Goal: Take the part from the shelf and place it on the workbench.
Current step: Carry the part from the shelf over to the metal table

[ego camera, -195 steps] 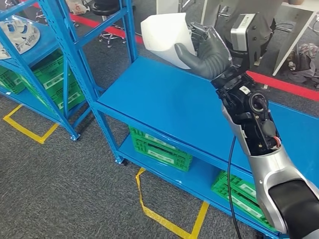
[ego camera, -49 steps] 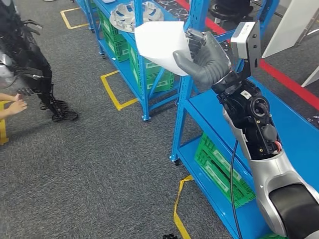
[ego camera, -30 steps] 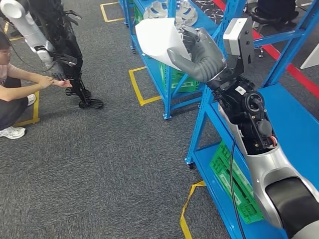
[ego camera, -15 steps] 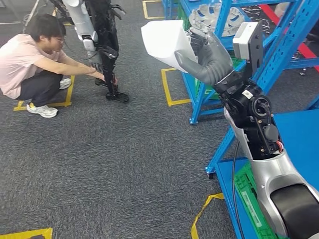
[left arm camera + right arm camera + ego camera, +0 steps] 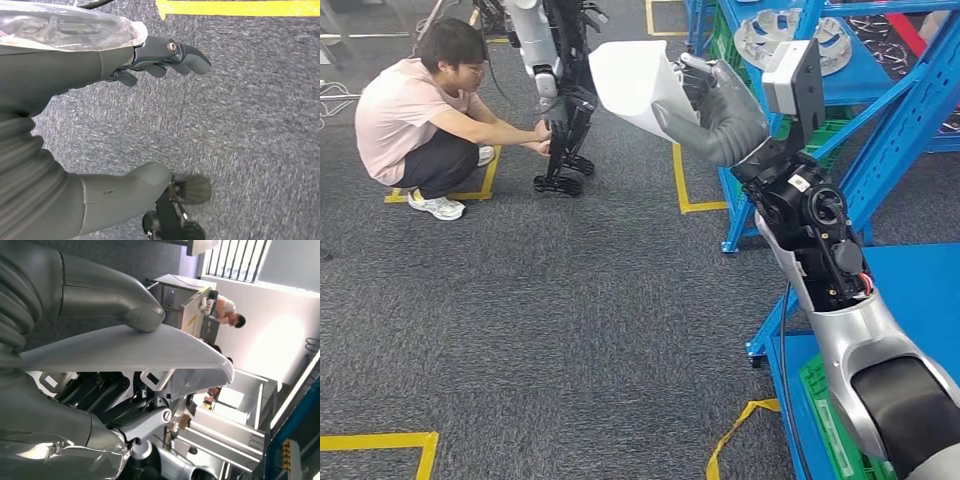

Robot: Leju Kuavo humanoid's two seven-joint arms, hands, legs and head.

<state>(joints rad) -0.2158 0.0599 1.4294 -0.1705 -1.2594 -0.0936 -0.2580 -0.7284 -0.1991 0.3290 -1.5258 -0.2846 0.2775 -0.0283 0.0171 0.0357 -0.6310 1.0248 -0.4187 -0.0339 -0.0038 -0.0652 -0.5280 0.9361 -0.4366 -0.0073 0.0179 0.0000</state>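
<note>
1. Carrying step, by the look of it: white part (image 5: 637,85) already off the shelf and held up high in front of the body, over grey carpet (image 5: 546,320).
2. Right hand (image 5: 716,115) clamped on the part, thumb pressed on one face and darker fingers on the other; same grip seen close in the right wrist view, thumb on the pale sheet-like part (image 5: 124,347).
3. Left hand (image 5: 113,120) hanging low over the carpet, holding nothing, thumb and fingers apart.
4. Blue shelves (image 5: 901,110) to the right, with round silver parts (image 5: 788,35) on an upper level and a green crate (image 5: 841,430) low down.
5. Crouching person (image 5: 418,125) ahead to the left, reaching to the legs of another robot (image 5: 558,90); near the likely path, so worth a wide berth.
6. Workbench not identifiable here. Next move probably calls for finding it, keeping the grip firm meanwhile, then lowering the part flat before letting go.
</note>
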